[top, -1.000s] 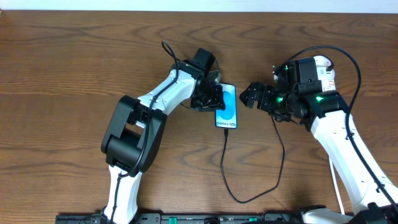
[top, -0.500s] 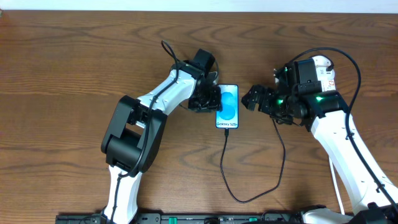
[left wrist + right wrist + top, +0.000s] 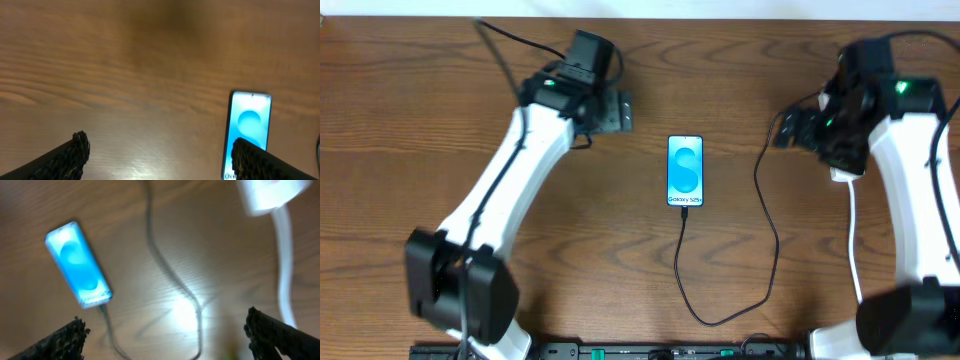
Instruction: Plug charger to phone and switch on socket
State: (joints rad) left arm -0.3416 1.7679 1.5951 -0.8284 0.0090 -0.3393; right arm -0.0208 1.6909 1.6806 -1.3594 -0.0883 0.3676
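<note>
Both grippers are hanging wide open, holding nothing: the left gripper (image 3: 160, 145) toward the table's (image 3: 400, 130) far-left corner, the right gripper (image 3: 165, 322) by the far-right edge near the white socket (image 3: 272, 192). The slim, glossy phone (image 3: 685, 170) is lying flat mid-table, its cyan screen glowing. The thin black charger (image 3: 770, 250) is sitting in its near short edge and looping toward the near edge.

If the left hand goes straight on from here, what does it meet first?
Probably bare table: the left hand faces open wood, the phone lying just right of that line.
</note>
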